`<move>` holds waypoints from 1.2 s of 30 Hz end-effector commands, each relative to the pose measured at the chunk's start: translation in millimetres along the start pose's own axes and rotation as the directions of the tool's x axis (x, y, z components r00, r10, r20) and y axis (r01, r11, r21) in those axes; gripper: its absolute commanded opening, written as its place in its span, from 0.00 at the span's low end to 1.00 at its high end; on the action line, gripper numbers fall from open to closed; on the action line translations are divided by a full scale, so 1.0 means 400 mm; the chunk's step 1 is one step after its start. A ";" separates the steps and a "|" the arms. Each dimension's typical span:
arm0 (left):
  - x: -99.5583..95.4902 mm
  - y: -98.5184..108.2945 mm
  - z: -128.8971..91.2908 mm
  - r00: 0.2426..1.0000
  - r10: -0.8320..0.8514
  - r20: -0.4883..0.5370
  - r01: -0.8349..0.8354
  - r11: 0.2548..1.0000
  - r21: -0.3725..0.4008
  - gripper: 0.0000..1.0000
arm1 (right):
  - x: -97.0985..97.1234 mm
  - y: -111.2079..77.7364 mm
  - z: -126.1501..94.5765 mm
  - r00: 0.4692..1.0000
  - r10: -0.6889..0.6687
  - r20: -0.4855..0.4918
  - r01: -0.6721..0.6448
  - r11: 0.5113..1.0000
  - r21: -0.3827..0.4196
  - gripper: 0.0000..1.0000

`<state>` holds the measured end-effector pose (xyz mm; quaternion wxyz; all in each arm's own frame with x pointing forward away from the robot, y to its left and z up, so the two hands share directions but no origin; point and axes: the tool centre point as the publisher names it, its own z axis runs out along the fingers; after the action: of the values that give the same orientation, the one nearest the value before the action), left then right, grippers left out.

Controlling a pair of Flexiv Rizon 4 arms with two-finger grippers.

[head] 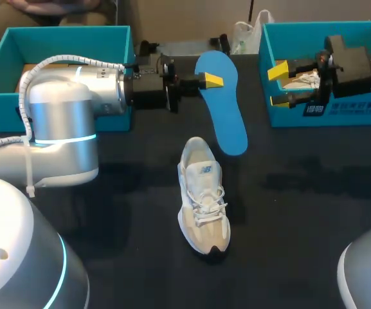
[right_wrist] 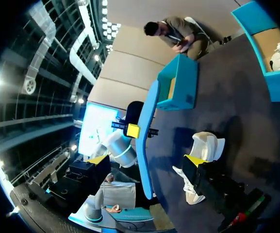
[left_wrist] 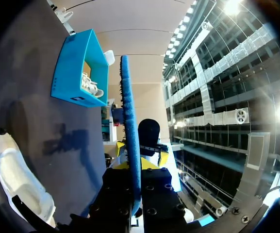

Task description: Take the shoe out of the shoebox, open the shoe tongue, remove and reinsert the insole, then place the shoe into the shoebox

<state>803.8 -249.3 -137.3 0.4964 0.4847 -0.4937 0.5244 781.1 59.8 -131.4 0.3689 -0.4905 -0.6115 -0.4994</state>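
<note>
While the cream lace-up sneaker (head: 202,196) lies on the dark tabletop (head: 301,212), our left tool (head: 211,80) pinches the flat blue foam insole (head: 224,109) above it, the insole half hiding the fingers from the wrist. Our right tool (head: 277,85) gapes empty over the edge of the teal cardboard shoebox (head: 326,112).

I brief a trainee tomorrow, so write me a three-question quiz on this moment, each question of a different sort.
1. True or false: the left gripper is shut on the blue insole.
2. Fill in: the right gripper has its fingers ____ (open/shut).
3. Where is the beige shoe? A) in the right gripper B) lying on the table C) on top of the blue insole

Key: 1 true; 2 open; 3 B.
</note>
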 end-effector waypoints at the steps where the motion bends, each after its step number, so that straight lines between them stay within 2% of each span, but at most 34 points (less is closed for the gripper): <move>1: -0.001 -0.001 0.002 1.000 0.000 0.000 0.000 1.000 0.000 0.00 | -0.011 -0.003 -0.001 1.000 0.001 -0.024 -0.001 1.000 0.001 1.00; 21: -0.001 -0.001 0.002 1.000 0.000 0.000 0.000 1.000 0.000 0.00 | -0.011 -0.003 -0.001 1.000 0.001 -0.024 -0.001 1.000 0.001 1.00; 22: 0.008 -0.006 -0.003 1.000 -0.005 -0.028 0.005 1.000 -0.019 0.00 | -0.011 -0.003 -0.001 1.000 0.001 -0.024 -0.001 1.000 0.001 1.00; 25: 0.018 -0.018 -0.012 0.981 0.191 -0.022 -0.192 0.981 -0.031 0.00 | -0.011 -0.003 -0.001 1.000 0.001 -0.024 -0.001 1.000 0.001 1.00; 28: 0.026 -0.026 -0.023 0.950 0.309 -0.034 -0.310 0.949 -0.050 0.00 | -0.011 -0.003 -0.001 1.000 0.001 -0.024 -0.001 1.000 0.001 1.00; 31: 0.029 -0.025 -0.030 0.880 0.474 -0.023 -0.475 0.877 -0.070 0.00 | -0.011 -0.003 -0.001 1.000 0.001 -0.024 -0.001 1.000 0.001 1.00; 32: 0.032 -0.026 -0.031 0.833 0.553 -0.021 -0.553 0.831 -0.056 0.00 | -0.011 -0.003 -0.001 1.000 0.001 -0.024 -0.001 1.000 0.001 1.00; 34: 0.041 -0.024 -0.032 0.793 0.609 -0.035 -0.610 0.792 -0.035 0.00 | -0.011 -0.003 -0.001 1.000 0.001 -0.024 -0.001 1.000 0.001 1.00; 36: 0.046 -0.025 -0.032 0.718 0.695 -0.031 -0.696 0.718 -0.018 0.00 | -0.011 -0.003 -0.001 1.000 0.001 -0.024 -0.001 1.000 0.001 1.00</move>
<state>813.0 -237.3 -121.9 0.3929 0.3525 -0.5938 0.6072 780.6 57.0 -135.5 0.3770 -0.4843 -0.6070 -0.5048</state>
